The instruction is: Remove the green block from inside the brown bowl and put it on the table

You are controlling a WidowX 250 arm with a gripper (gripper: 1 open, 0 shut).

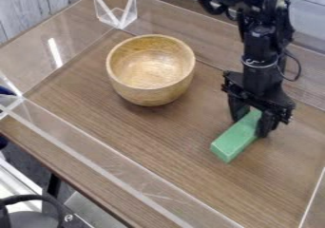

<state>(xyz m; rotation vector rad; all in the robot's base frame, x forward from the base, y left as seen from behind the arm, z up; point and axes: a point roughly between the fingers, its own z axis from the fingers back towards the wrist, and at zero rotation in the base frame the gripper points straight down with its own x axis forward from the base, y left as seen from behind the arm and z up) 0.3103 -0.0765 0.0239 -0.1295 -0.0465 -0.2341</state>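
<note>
The green block lies flat on the table, to the right of the brown bowl and well apart from it. The bowl stands upright and its inside is bare. My gripper points straight down over the block's far end. Its black fingers are drawn in against that end, so it is shut on the green block. The block's far tip is hidden between the fingers, and the rest of the bar rests on the wood.
Clear acrylic walls run along the table's edges. A small clear stand sits at the back left corner. A black chair part shows below the front left edge.
</note>
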